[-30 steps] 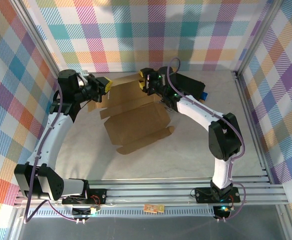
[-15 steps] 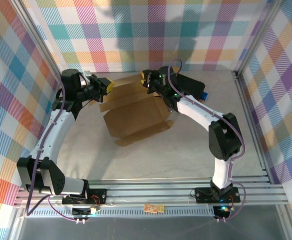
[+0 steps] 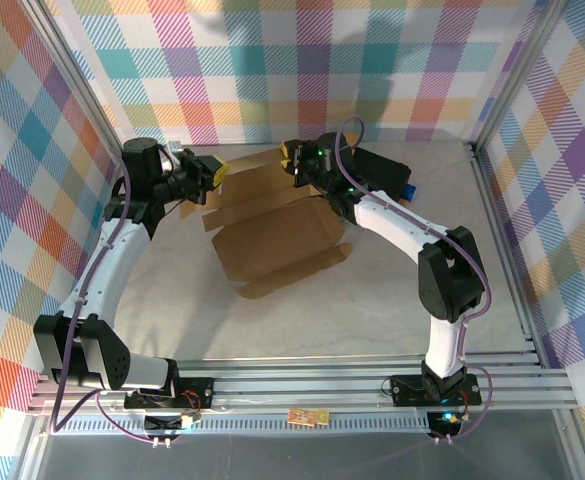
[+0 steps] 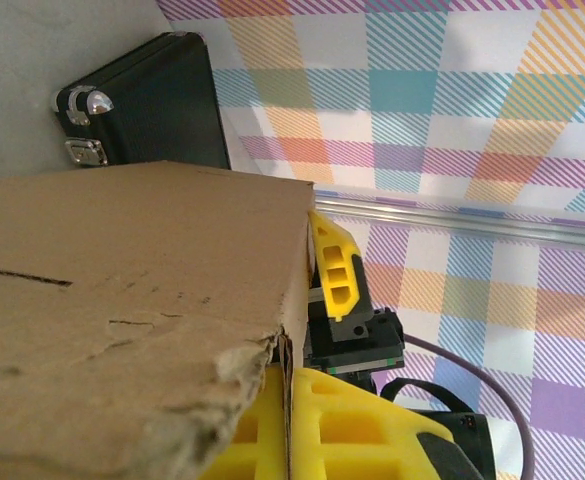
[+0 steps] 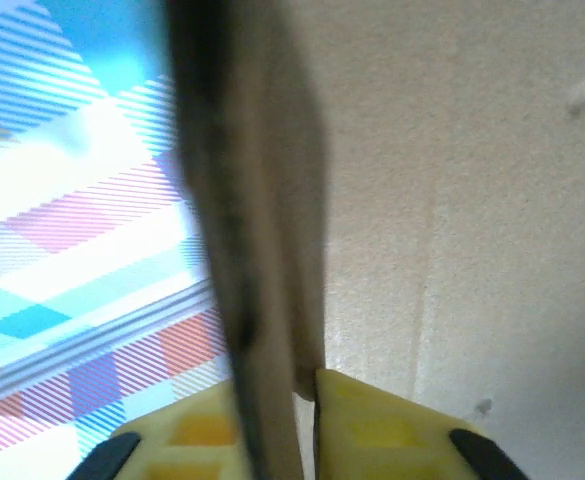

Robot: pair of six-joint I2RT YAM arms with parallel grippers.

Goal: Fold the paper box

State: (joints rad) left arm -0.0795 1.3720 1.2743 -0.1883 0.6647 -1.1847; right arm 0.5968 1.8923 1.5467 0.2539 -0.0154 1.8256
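Item: paper box, brown cardboard, mid-bench, in front of black case.
- Left tool: we noted it clenched on rear panel's left edge.
- Right tool: clenched on the panel's right edge.
- Purpose, we judged: both pinched panel to raise it along crease.
- Change from second earlier: right tool went from part-open to pinched; sheet shifted slightly.

Brown paper box, black case, pastel plaid walls
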